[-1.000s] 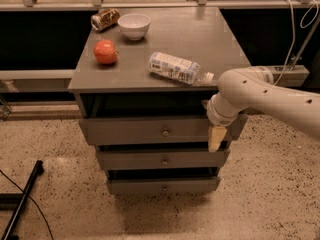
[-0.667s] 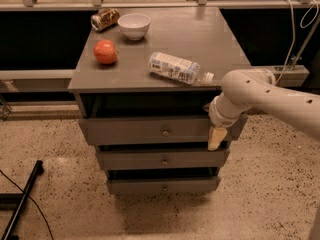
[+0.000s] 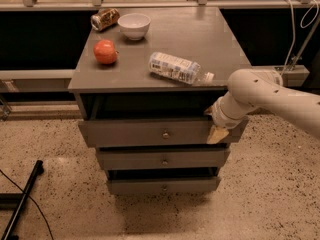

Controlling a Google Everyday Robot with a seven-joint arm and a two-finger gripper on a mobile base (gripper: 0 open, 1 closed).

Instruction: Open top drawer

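Note:
The top drawer (image 3: 130, 132) is the widest grey front, just under the cabinet top, with a small brass knob (image 3: 165, 133) at its centre. It stands a little out from the cabinet, with a dark gap above it. My gripper (image 3: 217, 132) is at the right end of that drawer front, well right of the knob, with a tan tip hanging over the panel. The white arm (image 3: 270, 96) reaches in from the right.
On the cabinet top (image 3: 200, 29) are a lying plastic bottle (image 3: 176, 68), a red apple (image 3: 105, 52), a white bowl (image 3: 134, 25) and a can (image 3: 105, 19). The middle drawer (image 3: 164, 160) and bottom drawer (image 3: 164, 186) are below. A black pole (image 3: 22, 202) lies on the floor at left.
The arm has shifted slightly to the right; the gripper stays at the right end of the top drawer front. The drawer shows no clear movement.

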